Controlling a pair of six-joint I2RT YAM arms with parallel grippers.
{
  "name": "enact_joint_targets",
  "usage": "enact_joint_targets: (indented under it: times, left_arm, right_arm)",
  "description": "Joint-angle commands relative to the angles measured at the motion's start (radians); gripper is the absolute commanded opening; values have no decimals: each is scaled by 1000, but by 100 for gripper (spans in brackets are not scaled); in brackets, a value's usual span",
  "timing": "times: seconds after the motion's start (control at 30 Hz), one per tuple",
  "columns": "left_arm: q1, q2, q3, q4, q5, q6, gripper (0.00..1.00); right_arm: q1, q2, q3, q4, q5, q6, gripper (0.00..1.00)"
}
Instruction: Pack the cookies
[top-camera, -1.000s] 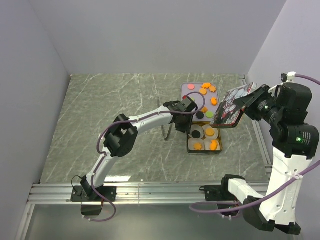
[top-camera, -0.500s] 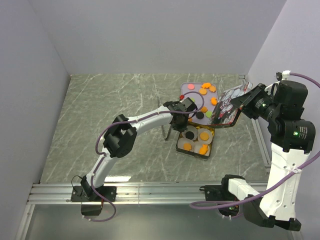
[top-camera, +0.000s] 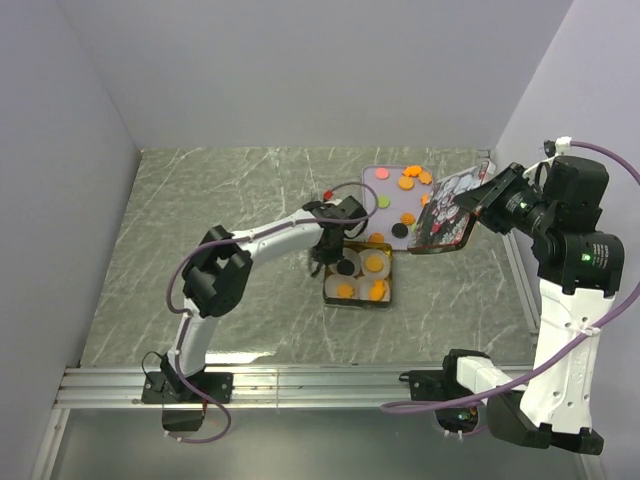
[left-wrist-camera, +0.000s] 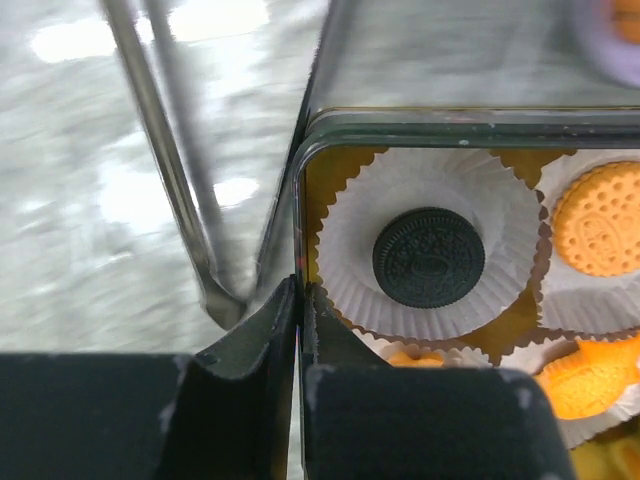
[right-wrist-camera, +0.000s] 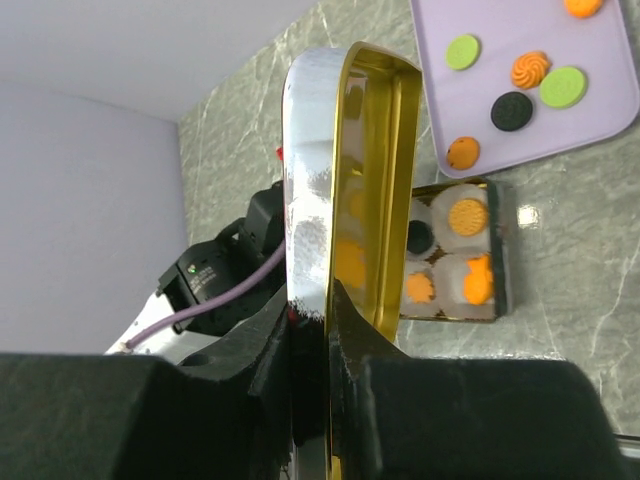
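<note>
My left gripper (left-wrist-camera: 297, 298) clamps the cookie tin (left-wrist-camera: 460, 130) by its wall to drag it left, and my right gripper (right-wrist-camera: 308, 305) pinches the lid (right-wrist-camera: 320, 150) upright, clear of the opening, since some cookies (left-wrist-camera: 428, 257) sit in paper cups (left-wrist-camera: 350, 225) and others wait on the lilac tray (right-wrist-camera: 600, 50)

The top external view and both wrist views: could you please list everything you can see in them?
tin: one, gold, on the table
paper cups: four, white, inside the tin
packed cookies: four, one black and three orange, one per cup
tray: one, lavender, beyond the tin
loose cookies: about ten, mostly orange, some green, black and pink, on the tray
lid: one, gold inside, patterned outside, held off the table over the tray's right side
metal bar: one, silvery, left of the tin
table: one, grey-green marbled
left gripper: shut on the tin's wall
right gripper: shut on the lid's edge
</note>
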Motion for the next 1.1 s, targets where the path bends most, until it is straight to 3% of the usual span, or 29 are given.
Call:
enact_joint_targets:
  times: [0.0, 0.43, 0.53, 0.57, 0.67, 0.77, 0.87, 1.07]
  left_arm:
    - [66, -88, -92, -75, -66, -34, 0]
    - [228, -270, -298, -10, -77, -31, 1]
    - [225, -278, -287, 11, -50, -5, 17]
    - [227, -284, -281, 14, -40, -1, 31]
    - [227, -321, -261, 7, -57, 5, 56]
    - [233, -381, -243, -16, -92, 8, 68]
    - [267, -476, -272, -25, -97, -1, 72]
    - [417, -799, -489, 125, 88, 11, 74]
  right_arm:
    - [14, -1, -21, 78, -46, 15, 9]
    - [91, 25, -95, 189, -221, 62, 9]
    - [105, 30, -163, 276, -297, 104, 9]
    - [108, 22, -224, 308, -354, 142, 9]
    - [120, -10, -361, 451, -415, 226, 9]
    - [155, -30, -488, 604, -455, 318, 10]
    - [209, -16, -582, 745, -466, 384, 10]
    - [336, 53, -679, 925, -414, 417, 10]
